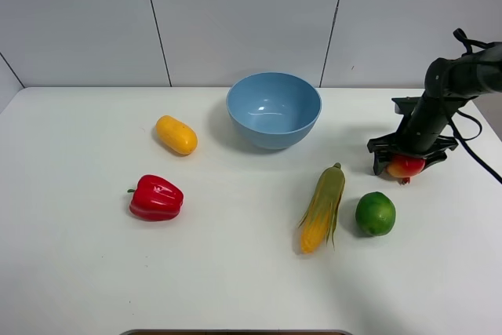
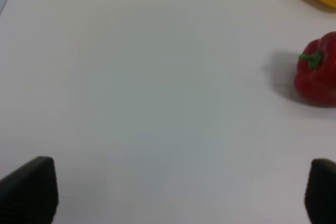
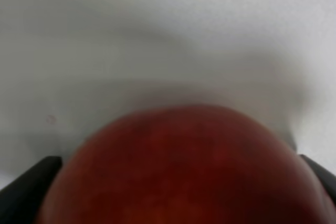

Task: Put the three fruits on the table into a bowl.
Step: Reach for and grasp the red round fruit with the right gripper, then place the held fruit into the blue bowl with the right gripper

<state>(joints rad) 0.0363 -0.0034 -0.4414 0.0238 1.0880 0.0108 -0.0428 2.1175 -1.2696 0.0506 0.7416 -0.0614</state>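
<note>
- The pomegranate (image 1: 405,168), red with a yellow flush, sits at the right side of the worktop (image 1: 235,288), right of the bowl (image 1: 274,137) and just beyond the lime (image 1: 375,213).
- The right pincer (image 1: 407,159) is down over the pomegranate with its jaws part-closed against the two sides. In the right wrist view the fruit fills the space between the dark fingers (image 3: 29,190), so it appears gripped. It is still on the worktop.
- The pomegranate looks round, smooth and stiff, and probably light. A glossy curved skin is likely to slip, so the hold is best taken across the widest part, level with the middle, not up near the crown.
- The lime looks equally round and glossy, so the same advice should hold: straddle it at the equator. The corn cob (image 1: 322,208) lies just beside it, leaving little room on that side.
- The mango (image 1: 176,135) lies left of the bowl, well apart from the other fruit. It is oval, so the jaws should probably close across the short axis near its middle.
- The left pincer (image 2: 176,190) stands wide open with nothing in it, over bare worktop; the red pepper (image 2: 317,72) and the mango's end show ahead of it.
- The bowl is deep and wide-mouthed, and nothing shows inside it.
</note>
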